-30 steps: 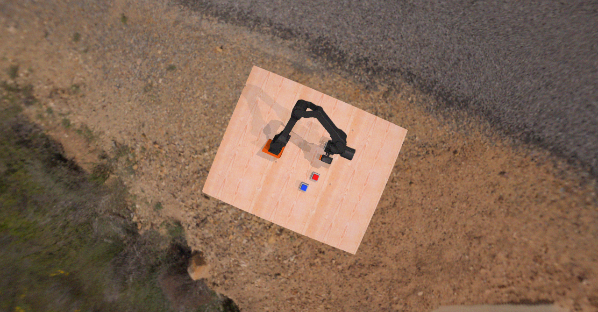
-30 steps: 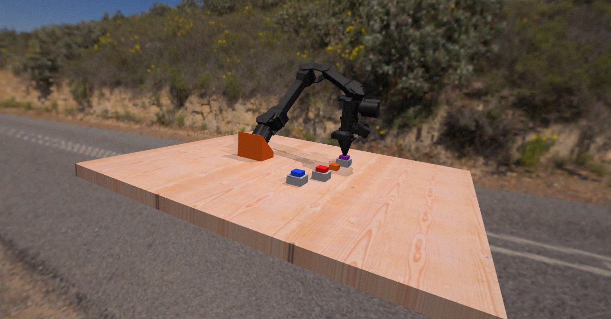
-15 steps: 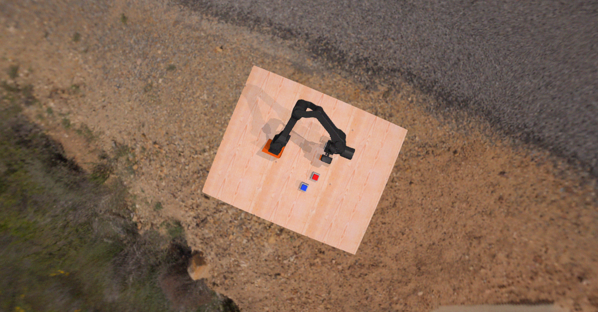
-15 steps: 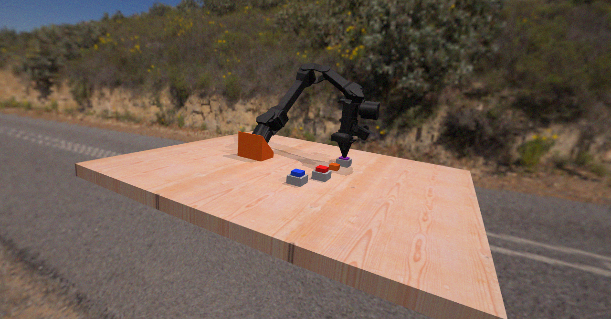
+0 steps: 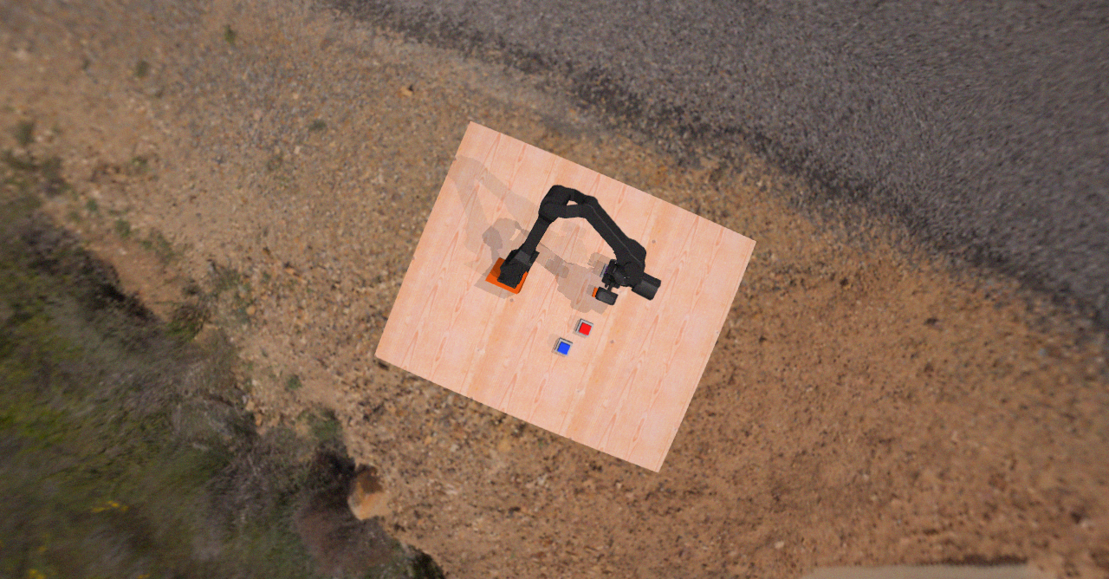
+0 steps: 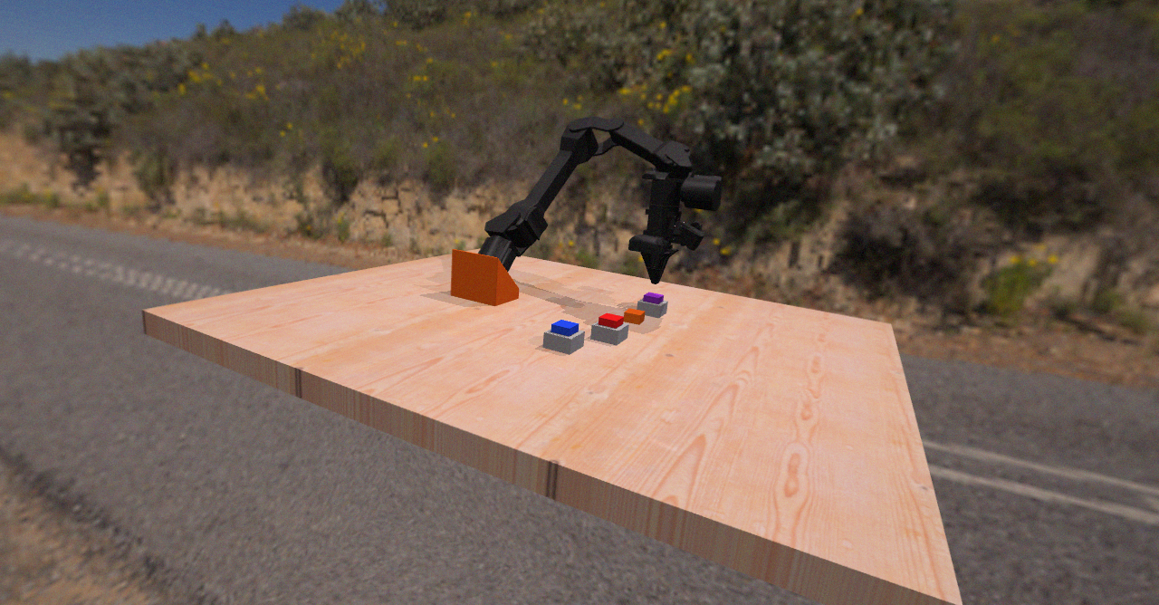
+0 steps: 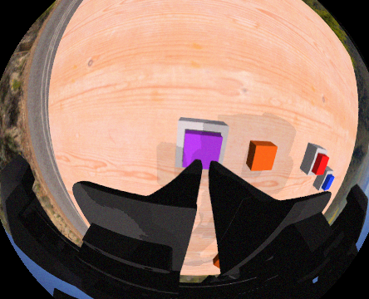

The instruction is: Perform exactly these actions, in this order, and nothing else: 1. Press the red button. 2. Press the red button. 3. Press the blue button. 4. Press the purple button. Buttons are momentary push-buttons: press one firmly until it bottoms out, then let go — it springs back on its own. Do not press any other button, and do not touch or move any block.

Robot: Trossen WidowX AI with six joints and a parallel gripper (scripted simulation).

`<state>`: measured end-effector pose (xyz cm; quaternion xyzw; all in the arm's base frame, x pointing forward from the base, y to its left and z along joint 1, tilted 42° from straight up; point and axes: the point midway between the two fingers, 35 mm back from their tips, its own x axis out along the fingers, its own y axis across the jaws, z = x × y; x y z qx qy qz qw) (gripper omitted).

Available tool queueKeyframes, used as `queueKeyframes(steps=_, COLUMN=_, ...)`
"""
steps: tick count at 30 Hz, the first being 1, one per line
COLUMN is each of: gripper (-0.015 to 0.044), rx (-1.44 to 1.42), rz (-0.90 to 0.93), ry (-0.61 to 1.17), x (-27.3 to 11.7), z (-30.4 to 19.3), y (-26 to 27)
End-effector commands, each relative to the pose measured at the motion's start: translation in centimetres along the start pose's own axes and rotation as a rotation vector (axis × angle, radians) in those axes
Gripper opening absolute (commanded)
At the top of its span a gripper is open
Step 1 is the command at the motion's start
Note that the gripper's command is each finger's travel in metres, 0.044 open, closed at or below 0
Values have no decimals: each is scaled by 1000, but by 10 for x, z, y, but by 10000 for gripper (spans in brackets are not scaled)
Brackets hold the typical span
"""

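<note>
The gripper (image 6: 655, 281) (image 7: 204, 165) was clenched on nothing, its 2 fingertips just above the purple button (image 6: 653, 298) (image 7: 202, 149), apart from it. The orange block (image 6: 633, 316) (image 7: 262, 156) sat between the purple button and the red button (image 5: 584, 328) (image 6: 610, 321) (image 7: 321, 164). The blue button (image 5: 563, 348) (image 6: 564, 327) (image 7: 327, 182) stood near the red 1. All 3 caps stood raised on the table (image 5: 496, 358) (image 6: 688, 439) (image 7: 130, 95).

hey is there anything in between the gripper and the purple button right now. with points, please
Nothing visible stands between the gripper (image 6: 655, 281) (image 7: 205, 163) and the purple button (image 6: 653, 298) (image 7: 202, 145) below it. The orange block (image 6: 633, 316) (image 7: 262, 156) sits off to the side.
</note>
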<state>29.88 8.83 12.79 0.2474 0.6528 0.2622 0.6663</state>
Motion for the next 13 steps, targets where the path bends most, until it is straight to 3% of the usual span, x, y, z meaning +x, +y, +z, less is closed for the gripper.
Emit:
queueKeyframes(steps=1, gripper=99, rx=-11, rz=2, ry=2, x=-18, z=-12, y=15)
queueKeyframes(steps=6, gripper=230, rx=-6, rz=2, ry=6, x=-62, z=-59, y=56)
queueKeyframes(steps=12, gripper=388, rx=-6, rz=2, ry=6, x=-64, z=-60, y=57)
queueKeyframes(steps=13, gripper=388, rx=-6, rz=2, ry=6, x=-64, z=-60, y=57)
